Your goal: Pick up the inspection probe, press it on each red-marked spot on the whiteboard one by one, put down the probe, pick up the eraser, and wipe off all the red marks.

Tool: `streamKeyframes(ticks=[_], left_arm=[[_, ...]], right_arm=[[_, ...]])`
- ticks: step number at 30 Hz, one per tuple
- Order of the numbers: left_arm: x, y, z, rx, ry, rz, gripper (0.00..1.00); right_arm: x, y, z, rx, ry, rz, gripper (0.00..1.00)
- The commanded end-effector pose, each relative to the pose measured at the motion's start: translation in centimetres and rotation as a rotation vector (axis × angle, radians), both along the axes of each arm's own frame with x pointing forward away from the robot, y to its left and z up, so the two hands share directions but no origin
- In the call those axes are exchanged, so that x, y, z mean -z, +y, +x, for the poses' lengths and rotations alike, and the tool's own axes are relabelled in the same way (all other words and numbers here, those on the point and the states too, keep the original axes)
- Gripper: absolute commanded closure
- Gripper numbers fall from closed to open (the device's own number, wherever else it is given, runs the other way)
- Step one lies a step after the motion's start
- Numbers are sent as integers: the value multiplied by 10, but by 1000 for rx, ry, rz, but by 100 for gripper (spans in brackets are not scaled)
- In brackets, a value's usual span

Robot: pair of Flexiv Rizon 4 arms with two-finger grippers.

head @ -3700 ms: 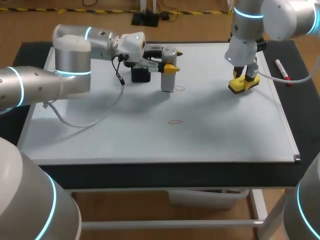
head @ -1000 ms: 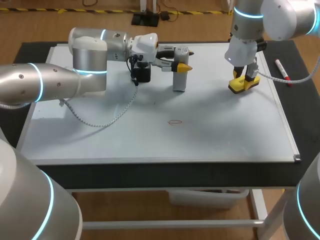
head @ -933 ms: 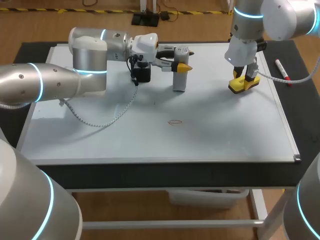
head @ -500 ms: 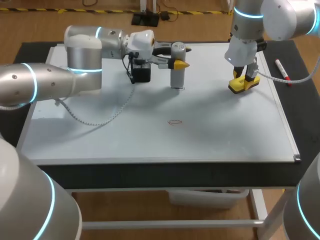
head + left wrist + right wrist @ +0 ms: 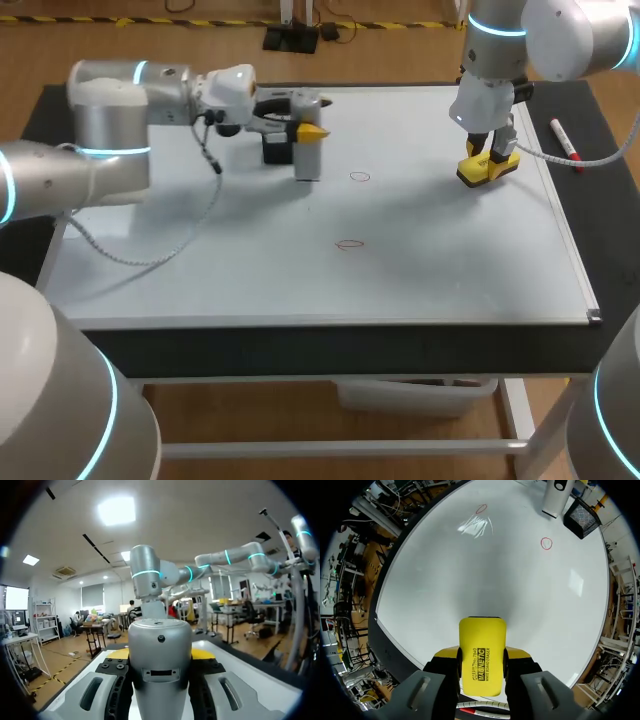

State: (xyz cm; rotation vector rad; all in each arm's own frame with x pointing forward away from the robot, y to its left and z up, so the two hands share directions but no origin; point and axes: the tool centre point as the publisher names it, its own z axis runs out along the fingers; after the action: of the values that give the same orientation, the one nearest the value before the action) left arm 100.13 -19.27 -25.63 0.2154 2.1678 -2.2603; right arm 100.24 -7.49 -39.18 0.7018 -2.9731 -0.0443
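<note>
One inspection probe [image 5: 307, 158] stands upright beside a black holder [image 5: 279, 149] on the whiteboard [image 5: 200, 270], clamped between the left gripper's [image 5: 305, 122] fingers. Nearby, a red circle [image 5: 360, 177] and, nearer the front, a second red circle [image 5: 349, 243] remain unwiped. The right gripper [image 5: 489, 157] clasps the yellow eraser [image 5: 495, 170] above the board. Setting the probe down and wiping both marks appear to be what is left.

The whiteboard [image 5: 450, 270] is evenly and brightly lit from overhead. Soft shadows are cast on it beneath the left arm [image 5: 110, 150] and right arm [image 5: 500, 60]. Pale glare patches are seen on it in the right wrist view.
</note>
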Motion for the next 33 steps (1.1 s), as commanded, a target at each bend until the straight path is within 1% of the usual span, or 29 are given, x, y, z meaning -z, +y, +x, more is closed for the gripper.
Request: streamKeyframes(ticks=[1, 5, 14, 24, 33], left_arm=[[-7, 42, -14, -70, -1, 7, 100], [-9, 70, -12, -102, -4, 6, 100], [-8, 110, -8, -144, -8, 10, 100], [-6, 140, -5, -176, -7, 11, 100], [-2, 160, -4, -208, 0, 6, 100]], right_arm=[[-1, 0, 1, -2, 3, -4, 100], [-1, 0, 1, -2, 3, -4, 100], [-1, 0, 1, -2, 3, -4, 100], [-1, 0, 1, -2, 3, -4, 100], [-1, 0, 1, -2, 3, -4, 100]])
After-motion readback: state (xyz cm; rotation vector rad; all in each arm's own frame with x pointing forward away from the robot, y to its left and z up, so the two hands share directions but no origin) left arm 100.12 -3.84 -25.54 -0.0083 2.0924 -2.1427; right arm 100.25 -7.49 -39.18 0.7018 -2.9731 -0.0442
